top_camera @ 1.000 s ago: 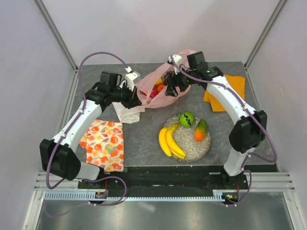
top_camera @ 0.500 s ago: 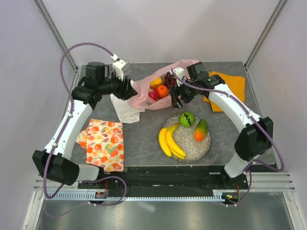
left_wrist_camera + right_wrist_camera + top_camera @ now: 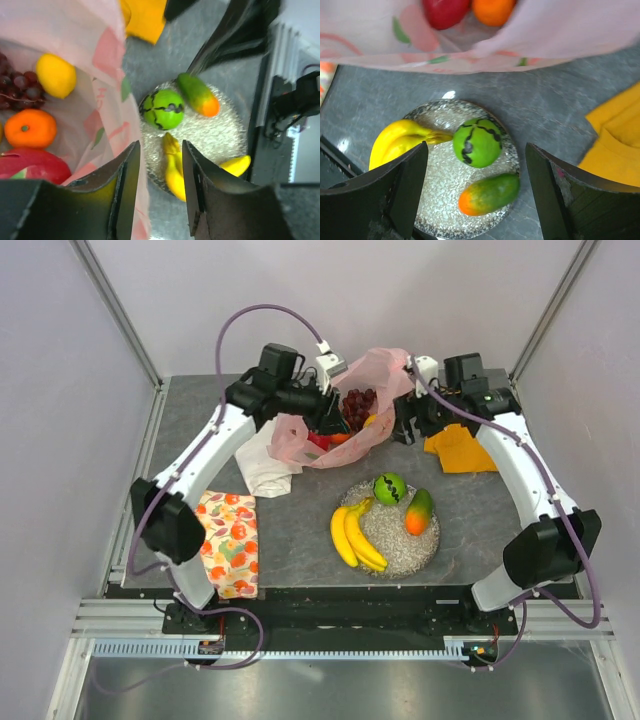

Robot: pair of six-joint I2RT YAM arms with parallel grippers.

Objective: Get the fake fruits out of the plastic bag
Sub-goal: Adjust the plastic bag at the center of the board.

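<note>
The pink plastic bag (image 3: 385,375) lies open at the back of the table. Inside it are dark grapes (image 3: 20,82), a yellow fruit (image 3: 56,75), an orange (image 3: 33,128) and a red-pink fruit (image 3: 30,167). My left gripper (image 3: 322,420) hovers over the bag's middle, its jaws open (image 3: 160,150) and empty beside the bag's edge. At the bag's right edge my right gripper (image 3: 403,425) stands wide open (image 3: 476,150), holding nothing. A banana bunch (image 3: 352,535), a green round fruit (image 3: 389,488) and a mango (image 3: 418,510) rest on the silver dish (image 3: 390,550).
A white cloth (image 3: 262,465) lies left of the bag. A fruit-patterned cloth (image 3: 228,545) sits at the front left. An orange cloth (image 3: 460,450) lies under the right arm at the back right.
The left arm has swung from the bag's left side over to its middle, and its gripper went from shut to open. The right gripper moved right. The bag's mouth now stands wider.
</note>
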